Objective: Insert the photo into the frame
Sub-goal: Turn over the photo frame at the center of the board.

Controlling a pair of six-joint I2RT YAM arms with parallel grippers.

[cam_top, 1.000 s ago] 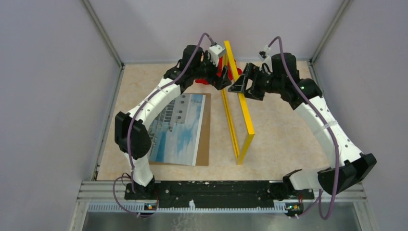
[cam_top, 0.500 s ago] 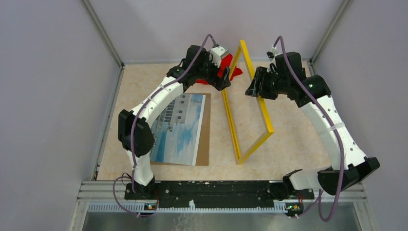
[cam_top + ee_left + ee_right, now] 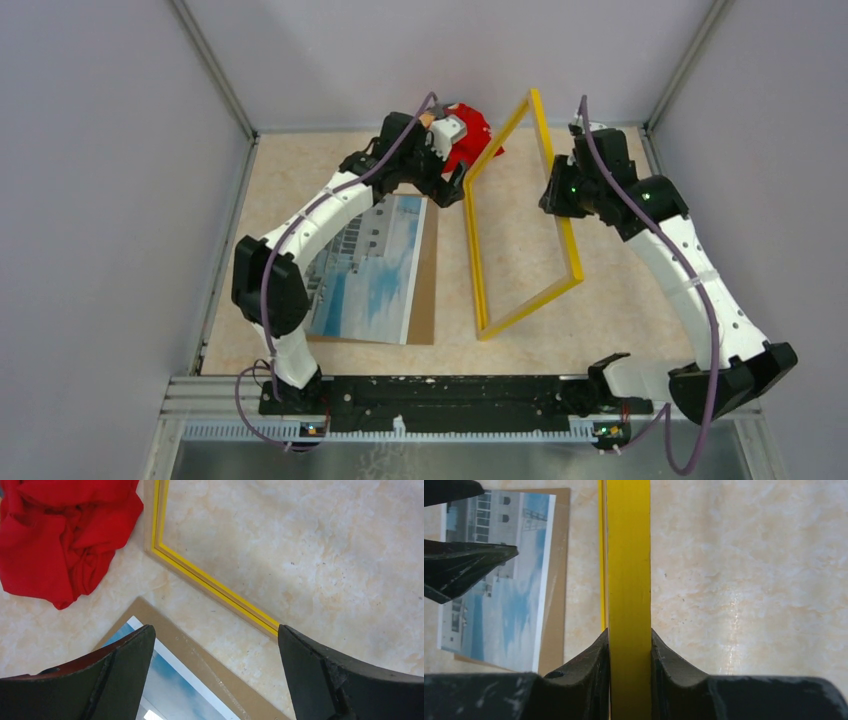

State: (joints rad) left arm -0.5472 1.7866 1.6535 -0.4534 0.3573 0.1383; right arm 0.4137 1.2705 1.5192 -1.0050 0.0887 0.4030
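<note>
**Arm and Gripper Status**

Both arms extend forward with elbows bent outward. Left gripper [image 3: 212, 630]: jaws spread wide, pointing down, holding nothing. Right gripper [image 3: 629, 635]: both fingers pressed against opposite faces of the frame [image 3: 629, 555] rail.

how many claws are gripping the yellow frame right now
1. The right claw is clamped on the frame, on its raised rail. The left claw hangs open above the table near the red cloth, holding nothing.
</note>
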